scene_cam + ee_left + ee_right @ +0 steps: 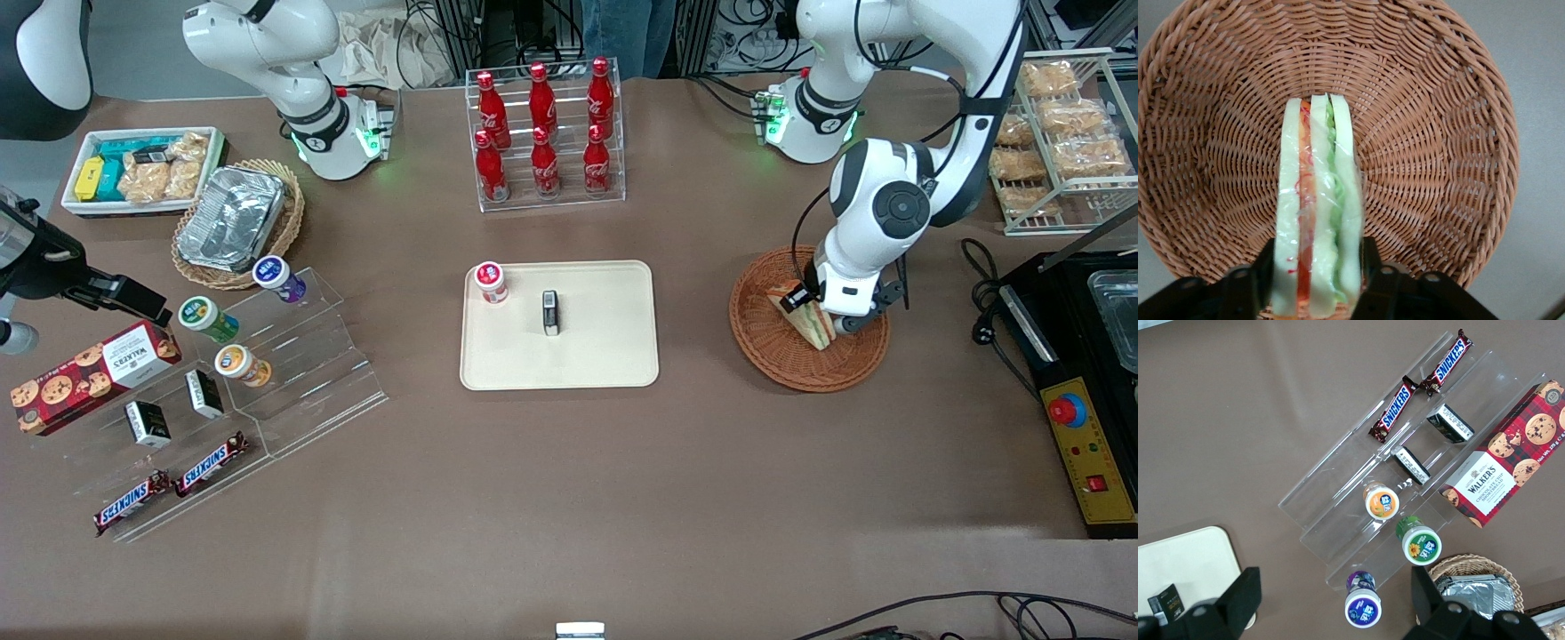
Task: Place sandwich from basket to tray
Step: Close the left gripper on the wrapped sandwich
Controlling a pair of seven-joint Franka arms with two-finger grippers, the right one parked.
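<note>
- We read "SNICKERS" on two brown bars (1418,390) lying on the clear stepped stand (1338,513).
- "WALKERS" with "chocolate chunk" beneath shows on the red tartan cookie box (1505,473).
- White Coca-Cola script runs down the red bottles (544,124) in their clear rack.

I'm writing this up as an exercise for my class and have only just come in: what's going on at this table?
The working left arm's gripper is down in the round wicker basket, its jaws closed on either side of a wrapped wedge sandwich that stands on edge. The sandwich is still over the basket, not yet carried off. The cream tray lies toward the table's middle, already holding a small red-lidded cup and a small dark box, with bare space left.
</note>
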